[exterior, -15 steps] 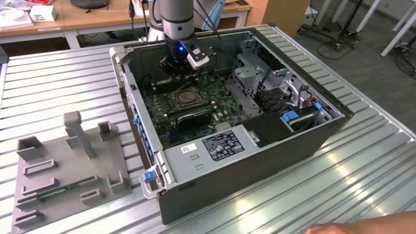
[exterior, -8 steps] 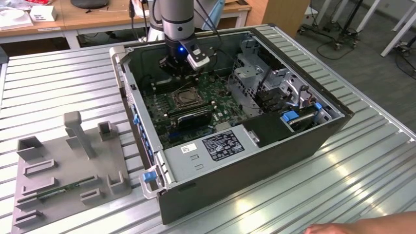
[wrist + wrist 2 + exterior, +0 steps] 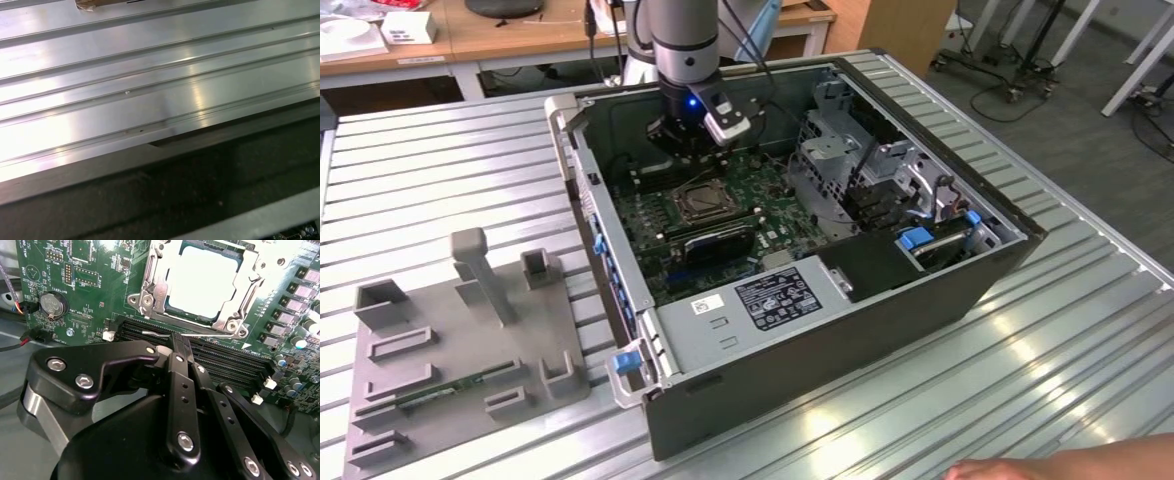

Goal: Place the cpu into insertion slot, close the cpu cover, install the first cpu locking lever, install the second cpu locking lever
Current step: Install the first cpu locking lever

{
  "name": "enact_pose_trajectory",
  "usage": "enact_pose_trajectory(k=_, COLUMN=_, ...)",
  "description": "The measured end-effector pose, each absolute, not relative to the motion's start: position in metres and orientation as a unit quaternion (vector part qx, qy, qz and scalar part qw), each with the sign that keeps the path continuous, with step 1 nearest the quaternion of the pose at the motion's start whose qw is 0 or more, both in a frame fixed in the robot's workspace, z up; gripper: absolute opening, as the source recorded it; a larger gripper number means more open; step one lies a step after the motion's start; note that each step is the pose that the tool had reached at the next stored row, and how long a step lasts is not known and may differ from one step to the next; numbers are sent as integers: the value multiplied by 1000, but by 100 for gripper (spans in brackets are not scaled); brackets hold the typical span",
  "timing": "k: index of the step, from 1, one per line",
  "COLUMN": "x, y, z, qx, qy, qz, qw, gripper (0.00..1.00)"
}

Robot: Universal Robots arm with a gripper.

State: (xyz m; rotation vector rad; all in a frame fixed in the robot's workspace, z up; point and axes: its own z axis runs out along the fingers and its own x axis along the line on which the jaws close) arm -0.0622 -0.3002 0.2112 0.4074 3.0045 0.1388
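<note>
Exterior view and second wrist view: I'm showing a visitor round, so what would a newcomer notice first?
The open computer case dominates the exterior view, the gripper hanging inside over its green board. In the second wrist view the pale cpu gleams through the cpu cover just beyond the gripper. A grey fixture lies at the exterior view's left.

A robotics lab or test workshop: a grey industrial robot arm [image 3: 683,40] reaches into an open dark metal computer tower case [image 3: 854,340] laid on a ribbed aluminium bench [image 3: 1094,330], beside a grey moulded plastic parts fixture [image 3: 454,340]. Light wooden desks [image 3: 494,40] and wheeled equipment stands [image 3: 994,75] line the background.
</note>
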Motion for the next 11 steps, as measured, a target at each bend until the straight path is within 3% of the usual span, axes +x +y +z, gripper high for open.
enact_pose_trajectory(k=11, x=-61, y=-300, z=208, qx=134, qy=988, qz=48, qw=54, gripper=11)
